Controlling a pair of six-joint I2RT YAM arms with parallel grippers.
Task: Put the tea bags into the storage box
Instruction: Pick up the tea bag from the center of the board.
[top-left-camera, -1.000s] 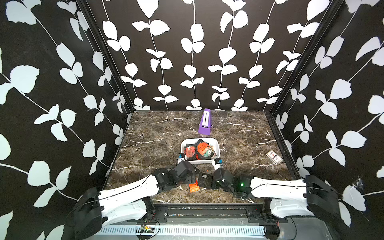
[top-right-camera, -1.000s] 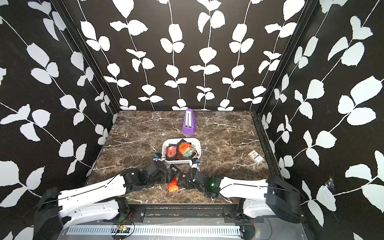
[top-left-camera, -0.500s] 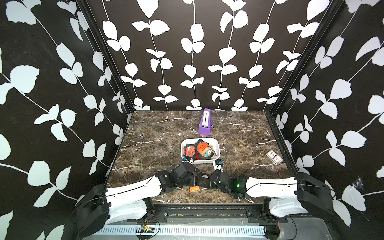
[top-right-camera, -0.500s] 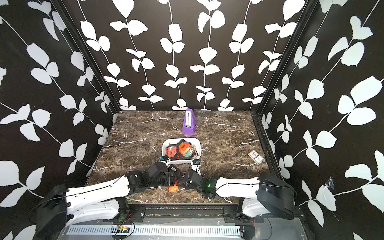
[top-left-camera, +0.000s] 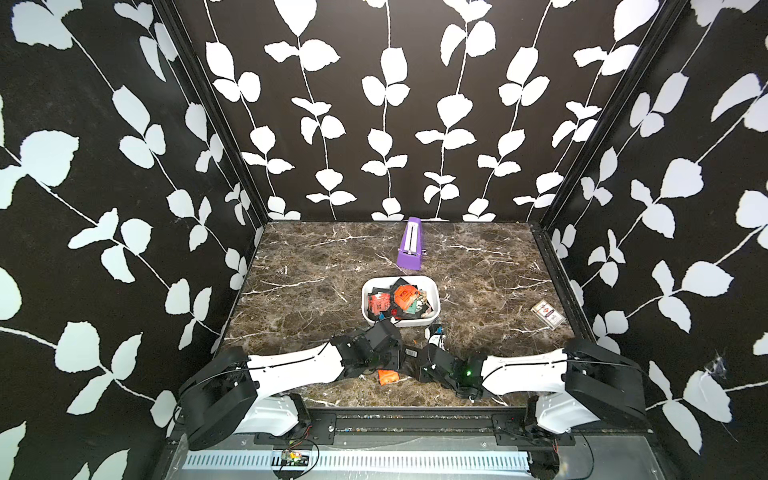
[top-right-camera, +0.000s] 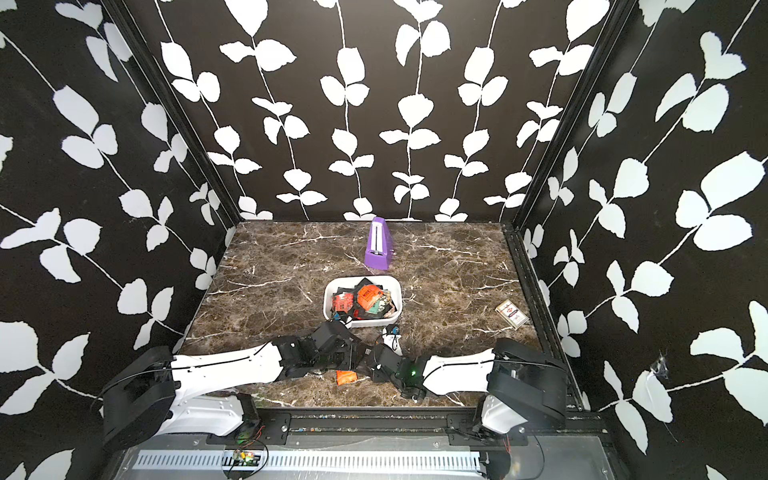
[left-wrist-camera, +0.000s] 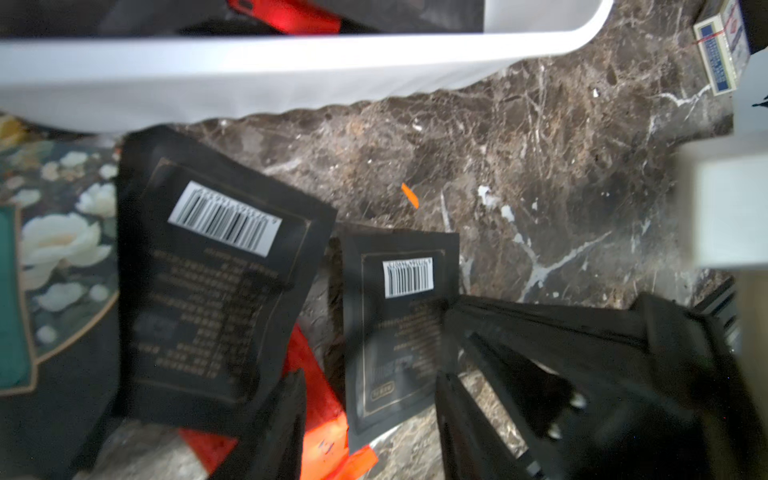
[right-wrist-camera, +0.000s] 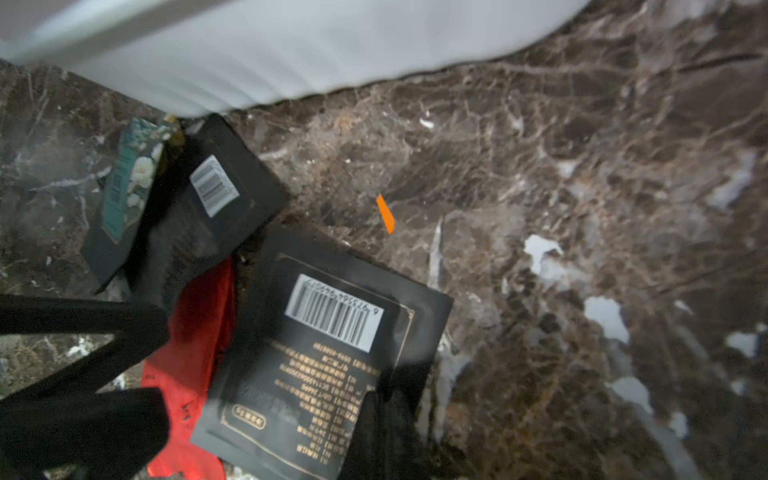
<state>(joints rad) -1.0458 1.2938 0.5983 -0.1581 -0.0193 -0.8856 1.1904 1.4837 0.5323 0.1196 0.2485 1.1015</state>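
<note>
The white storage box (top-left-camera: 432, 291) stands mid-table with several tea bags (top-left-camera: 405, 296) in it. Loose sachets lie in front of it: two black barcode ones (left-wrist-camera: 216, 266) (left-wrist-camera: 399, 316), an orange-red one (top-left-camera: 387, 376) and a green floral one (left-wrist-camera: 54, 249). My left gripper (left-wrist-camera: 370, 399) hangs low over them, jaws apart, the orange-red sachet (left-wrist-camera: 320, 399) and a black sachet's corner between its fingers (left-wrist-camera: 282, 424). My right gripper (right-wrist-camera: 386, 415) is shut on the edge of the nearer black tea bag (right-wrist-camera: 316, 357), which overlaps the red one (right-wrist-camera: 195, 332).
A purple wedge (top-left-camera: 409, 245) stands at the back and a flat card pack (top-left-camera: 548, 312) lies at the right edge. A small white-blue camera (top-left-camera: 434, 334) sits on my right wrist. An orange scrap (right-wrist-camera: 385, 214) lies on the marble.
Both arms have sunk lower onto the loose sachets. The left jaws have narrowed. The right jaws have shut on the black sachet's edge. The orange-red sachet has stayed put.
</note>
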